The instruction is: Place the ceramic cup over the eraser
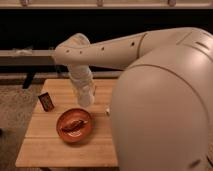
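One cream-white, rounded robot body (165, 110) fills the right half of the frame, covering the right part of the table. From its upper edge a thick, pale arm (115, 47) with a row of small dark holes runs leftward to a bent elbow in the upper left centre. From there it turns down into a ribbed wrist over the table.

The light wooden slatted table (50, 150) takes up the lower left of the frame. A pale horizontal rail (25, 52) crosses the dark background behind it.

An orange-red round bowl (60, 121) stands on the table in the lower centre-left, with a reddish-brown elongated piece (74, 124) lying inside. A dark, upright card-like box (46, 101) stands near the table's left edge, apart from the bowl.

The small whitish cylindrical ceramic cup (87, 100) shows at the lower end of the wrist, above and just right of the bowl, over the middle of the table. Whether it touches the tabletop cannot be told.

The gripper (84, 91) sits at that same spot, merged with the cup's pale shape; whether it is spread or clamped cannot be told.

A small white tip (107, 111) peeks out at the body's edge, right of the bowl.
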`<state>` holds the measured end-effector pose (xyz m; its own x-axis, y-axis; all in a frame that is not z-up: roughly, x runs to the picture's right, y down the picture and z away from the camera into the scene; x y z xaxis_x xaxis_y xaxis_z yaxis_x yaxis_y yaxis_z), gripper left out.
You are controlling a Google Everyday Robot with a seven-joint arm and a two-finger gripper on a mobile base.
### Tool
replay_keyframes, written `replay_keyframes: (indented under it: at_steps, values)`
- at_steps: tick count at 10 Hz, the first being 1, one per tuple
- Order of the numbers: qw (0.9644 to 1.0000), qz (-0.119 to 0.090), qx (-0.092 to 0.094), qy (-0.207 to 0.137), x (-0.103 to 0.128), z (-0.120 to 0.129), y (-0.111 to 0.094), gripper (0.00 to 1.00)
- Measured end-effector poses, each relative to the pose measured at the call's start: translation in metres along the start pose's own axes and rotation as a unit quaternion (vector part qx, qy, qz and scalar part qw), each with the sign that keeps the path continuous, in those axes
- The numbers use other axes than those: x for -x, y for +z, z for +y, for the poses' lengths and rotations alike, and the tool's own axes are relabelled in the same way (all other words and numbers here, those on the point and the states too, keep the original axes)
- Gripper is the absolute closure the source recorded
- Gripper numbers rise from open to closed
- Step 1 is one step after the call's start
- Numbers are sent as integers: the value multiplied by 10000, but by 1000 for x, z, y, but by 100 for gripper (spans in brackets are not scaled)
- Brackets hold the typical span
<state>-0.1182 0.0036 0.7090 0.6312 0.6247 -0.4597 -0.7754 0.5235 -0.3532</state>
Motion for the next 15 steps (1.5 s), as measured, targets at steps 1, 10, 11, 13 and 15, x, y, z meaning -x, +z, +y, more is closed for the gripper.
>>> replay_keyframes:
  at_steps: [1, 10, 11, 13, 15]
  values:
    - [9998, -47, 77, -172, 20, 5, -2, 100]
    - [9688, -354, 786, -2325, 205, 94, -17, 100]
    - [9653, -280, 822, -2462, 210, 101, -16, 100]
    - [9584, 25, 804, -2738, 212, 118, -14, 100]
    - [9583, 210, 766, -2745, 196, 112, -13, 100]
